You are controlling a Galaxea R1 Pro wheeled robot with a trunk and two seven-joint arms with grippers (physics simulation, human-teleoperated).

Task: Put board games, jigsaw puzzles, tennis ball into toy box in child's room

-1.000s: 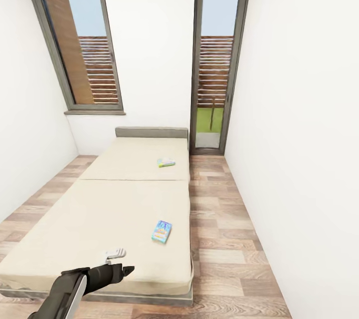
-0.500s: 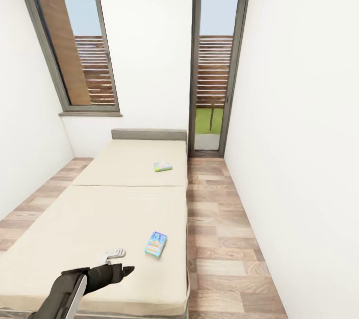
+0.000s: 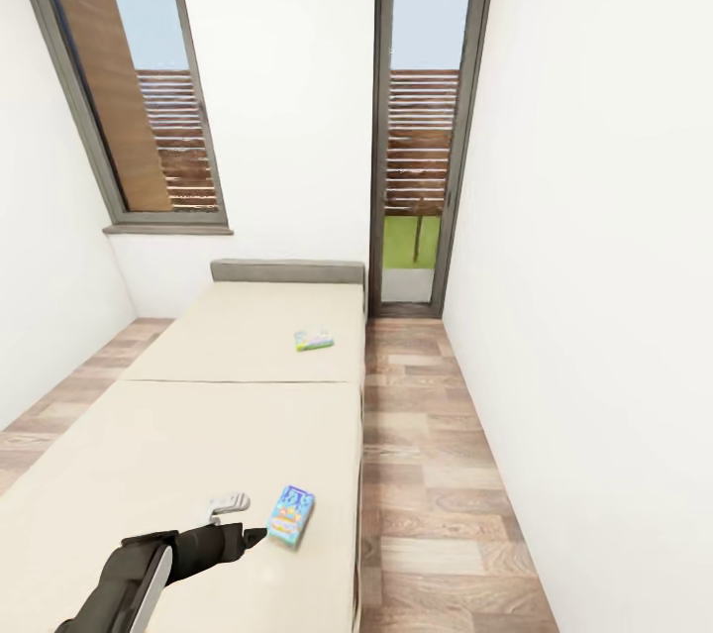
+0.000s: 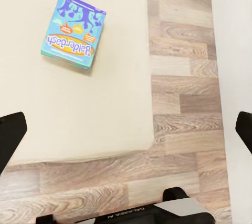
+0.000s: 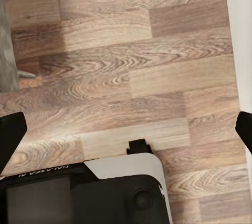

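Reaching out over the bed point(image 3: 198, 435), the left gripper point(image 3: 243, 520) hangs just beside the near board game point(image 3: 291, 515), fingers spread wide and holding nothing, so probably lining up a grab; right gripper point(image 5: 126, 129) also wide open and empty over the plank floor point(image 5: 131, 50). Second board game point(image 3: 313, 341) lies farther up near the headboard. Both are thin flat glossy cardboard boxes (near one blue, reads "Balderdash") on a plain matte beige mattress
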